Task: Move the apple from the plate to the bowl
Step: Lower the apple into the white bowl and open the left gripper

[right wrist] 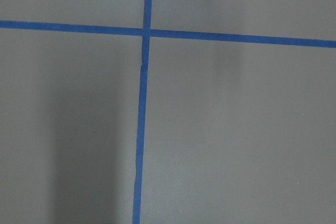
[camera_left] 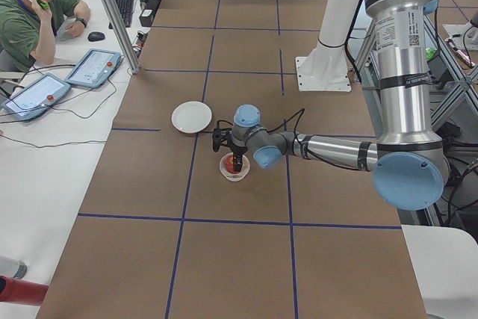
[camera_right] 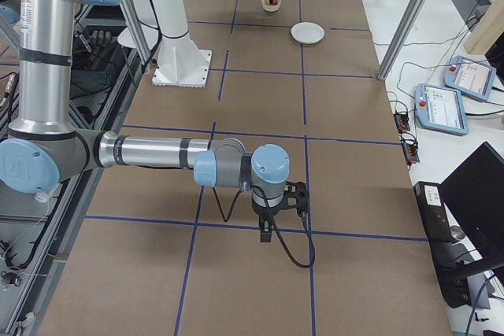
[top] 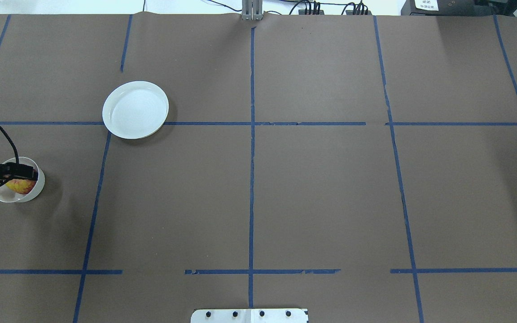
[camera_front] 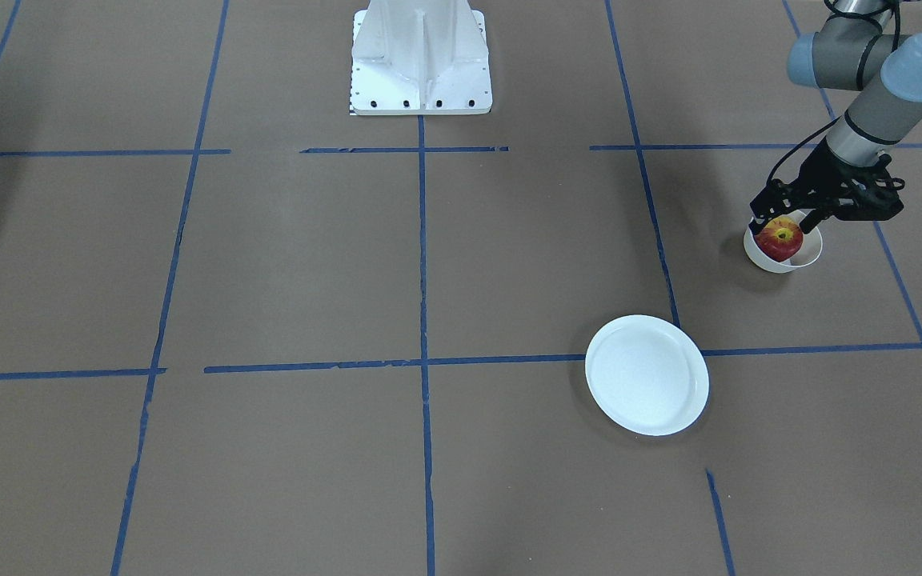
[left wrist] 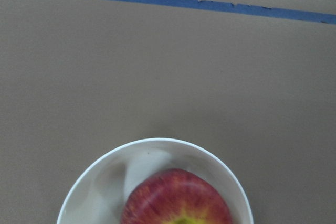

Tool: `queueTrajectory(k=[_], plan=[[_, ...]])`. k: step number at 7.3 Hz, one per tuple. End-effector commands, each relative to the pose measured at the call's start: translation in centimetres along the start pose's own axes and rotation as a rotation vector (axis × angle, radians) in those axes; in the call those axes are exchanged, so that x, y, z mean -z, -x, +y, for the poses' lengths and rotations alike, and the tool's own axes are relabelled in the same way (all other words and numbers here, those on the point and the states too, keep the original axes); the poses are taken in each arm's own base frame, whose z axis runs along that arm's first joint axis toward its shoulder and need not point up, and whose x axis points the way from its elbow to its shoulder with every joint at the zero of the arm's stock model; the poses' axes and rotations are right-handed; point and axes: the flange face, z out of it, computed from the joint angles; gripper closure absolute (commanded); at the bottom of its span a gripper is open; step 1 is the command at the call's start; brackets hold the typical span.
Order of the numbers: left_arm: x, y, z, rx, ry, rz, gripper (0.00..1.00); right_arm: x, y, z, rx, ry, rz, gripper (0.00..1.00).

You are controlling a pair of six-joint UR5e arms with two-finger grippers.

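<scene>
The red apple (camera_front: 779,238) with its yellow stem patch sits inside the small cream bowl (camera_front: 773,262), toward one side of it. My left gripper (camera_front: 781,227) reaches down over the bowl with its fingers wide open, and it is not holding the apple. The left wrist view shows the apple (left wrist: 176,198) down inside the bowl (left wrist: 100,182). The wide white plate (camera_front: 647,374) lies empty, apart from the bowl. My right gripper (camera_right: 268,232) hangs over bare table far away; I cannot tell if it is open or shut.
The table is brown paper with blue tape lines. The white robot base (camera_front: 421,56) stands at the table's edge. An operator (camera_left: 33,16) sits at a side desk with tablets, beyond the table.
</scene>
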Motion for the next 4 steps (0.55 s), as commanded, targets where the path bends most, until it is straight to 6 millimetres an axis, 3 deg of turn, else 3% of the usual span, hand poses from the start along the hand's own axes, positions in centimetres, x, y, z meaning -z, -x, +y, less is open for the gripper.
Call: queueTrajectory(k=[1,2,4], plan=[[5.2,3.8,-2.8,-0.136,-0.061,0.005,0.01,0.0,0.0,0.0,0.0,0.0,0.0,0.0],[7.2,6.8,-4.4,-0.198,-0.064,-0.07,0.01,0.1,0.0,0.0,0.001,-0.001,0.0,0.0],[13.4,15.1,-6.8,-0.307,0.015,-0.234,0.01,0.0,0.0,0.0,0.0,0.0,0.0,0.0]])
